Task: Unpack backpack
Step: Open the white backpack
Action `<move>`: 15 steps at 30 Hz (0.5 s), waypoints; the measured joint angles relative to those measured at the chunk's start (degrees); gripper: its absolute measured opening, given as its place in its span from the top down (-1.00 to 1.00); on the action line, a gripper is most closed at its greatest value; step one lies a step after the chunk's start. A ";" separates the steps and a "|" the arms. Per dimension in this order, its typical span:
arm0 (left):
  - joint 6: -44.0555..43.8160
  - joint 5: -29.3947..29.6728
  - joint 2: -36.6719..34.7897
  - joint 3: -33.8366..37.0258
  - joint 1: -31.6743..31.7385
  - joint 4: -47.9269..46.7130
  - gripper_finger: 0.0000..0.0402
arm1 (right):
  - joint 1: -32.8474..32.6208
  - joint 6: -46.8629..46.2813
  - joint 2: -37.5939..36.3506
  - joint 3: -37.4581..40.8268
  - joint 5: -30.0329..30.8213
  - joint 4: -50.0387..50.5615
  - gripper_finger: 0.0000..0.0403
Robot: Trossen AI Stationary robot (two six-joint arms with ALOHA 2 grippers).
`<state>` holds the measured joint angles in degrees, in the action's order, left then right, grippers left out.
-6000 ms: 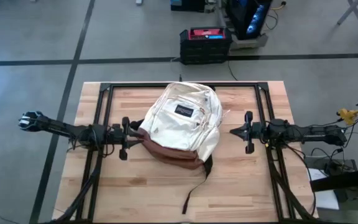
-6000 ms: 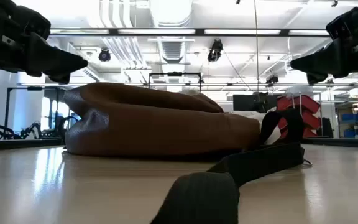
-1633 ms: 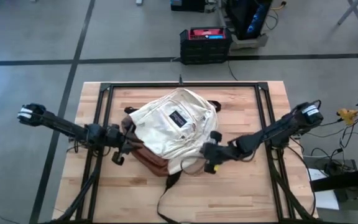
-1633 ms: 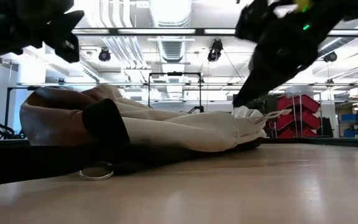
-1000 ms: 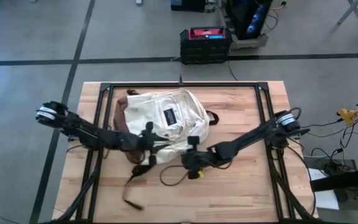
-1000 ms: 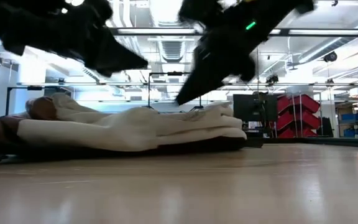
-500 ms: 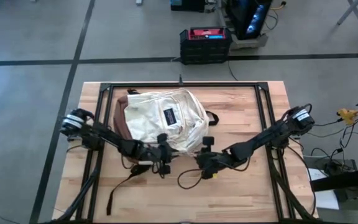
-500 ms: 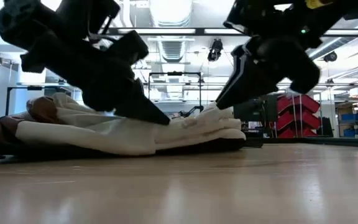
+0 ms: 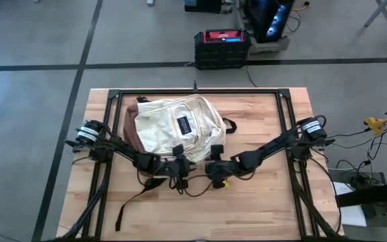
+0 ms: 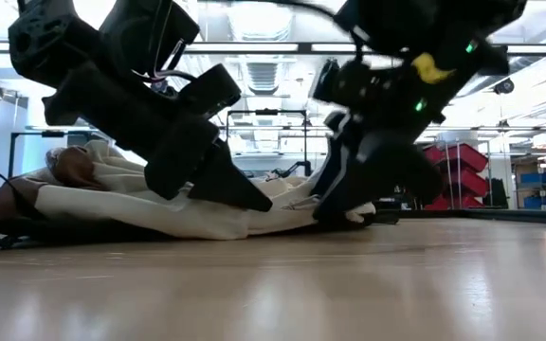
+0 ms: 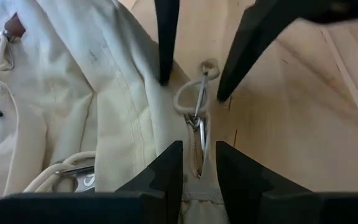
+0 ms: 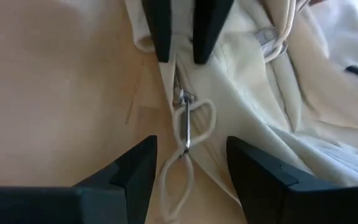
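Cream fabric of the backpack (image 9: 177, 128) is seen lying flat at upper centre of the high view on the wooden table (image 9: 267, 202), brown base toward frame left, long axis running left-right. A black strap (image 9: 133, 202) trails toward lower left. A black crate (image 9: 222, 47) sits on the floor beyond the table. The bag's lower edge is met by both grippers: left gripper (image 11: 196, 169) narrowly parted around a zipper pull (image 11: 197, 102), right gripper (image 12: 188, 163) spread wider, facing it.
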<state>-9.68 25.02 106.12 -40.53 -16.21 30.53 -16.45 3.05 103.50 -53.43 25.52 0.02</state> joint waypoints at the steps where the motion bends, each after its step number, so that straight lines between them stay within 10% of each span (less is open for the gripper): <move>1: -0.66 0.04 -0.03 0.07 0.00 -0.09 0.60 | 0.07 -0.02 0.72 -0.22 0.14 -0.35 0.14; 15: -3.08 0.09 -0.05 0.48 0.00 -0.14 0.60 | 0.09 -1.88 2.80 -3.54 -2.14 0.33 0.53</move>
<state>-12.76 25.10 106.06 -40.05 -16.21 30.39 -16.35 1.16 106.30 -56.97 23.38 0.35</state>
